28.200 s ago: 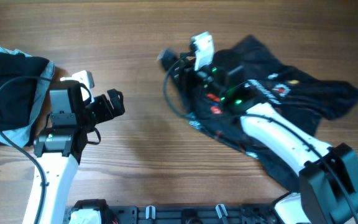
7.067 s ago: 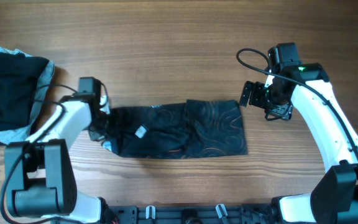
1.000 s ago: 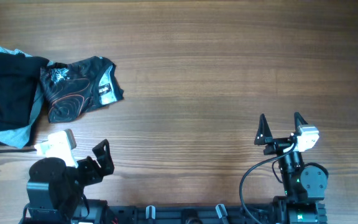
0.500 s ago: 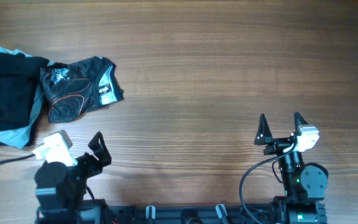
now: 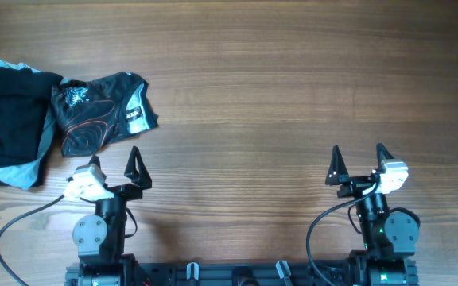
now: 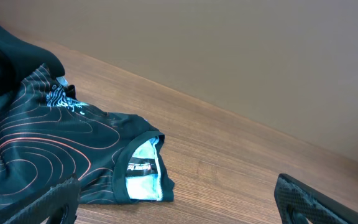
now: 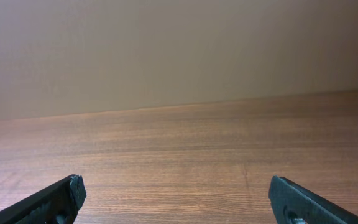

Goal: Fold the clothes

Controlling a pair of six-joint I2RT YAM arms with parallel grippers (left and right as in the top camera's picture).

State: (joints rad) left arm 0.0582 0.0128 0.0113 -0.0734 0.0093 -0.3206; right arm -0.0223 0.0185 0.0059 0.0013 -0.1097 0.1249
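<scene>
The black jersey with orange contour lines [image 5: 98, 113] lies folded into a small bundle at the left of the table, its collar and label facing right. It also shows in the left wrist view [image 6: 61, 155]. My left gripper [image 5: 111, 165] is open and empty near the front edge, below the jersey and apart from it; its fingertips frame the left wrist view [image 6: 179, 205]. My right gripper [image 5: 358, 156] is open and empty at the front right, far from the jersey; in the right wrist view [image 7: 179, 199] only bare wood lies ahead.
A pile of plain black and light blue garments [image 5: 10, 119] lies at the far left edge, touching the jersey; its edge shows in the left wrist view [image 6: 5, 56]. The wooden table [image 5: 277, 87] spreads across the middle and right.
My left arm has swung back to its rest pose at the front edge, gripper now pointing up the table. The right arm and the jersey have also moved, the arm back to the front right and the jersey into a folded bundle at the left.
</scene>
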